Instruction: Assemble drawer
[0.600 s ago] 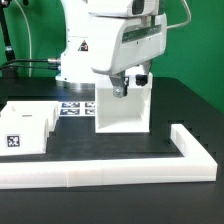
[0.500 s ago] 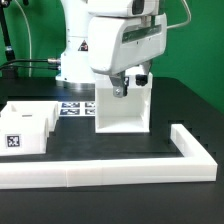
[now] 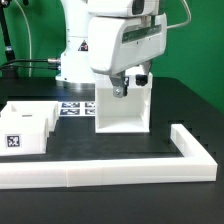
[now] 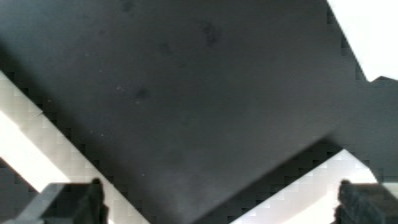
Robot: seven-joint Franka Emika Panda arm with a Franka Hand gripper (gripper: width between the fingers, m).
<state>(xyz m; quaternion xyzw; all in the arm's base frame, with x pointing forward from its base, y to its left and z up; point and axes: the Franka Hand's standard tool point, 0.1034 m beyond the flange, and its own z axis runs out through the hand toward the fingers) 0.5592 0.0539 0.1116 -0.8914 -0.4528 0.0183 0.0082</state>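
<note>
Clearly the pincer (image 3: 130, 85) is released, its fingers (image 4: 71, 205) wide apart over the black bench (image 4: 196, 100); the drawer housing (image 3: 122, 115) stands behind it; a smaller tagged box (image 3: 25, 128) lies well apart.
</note>
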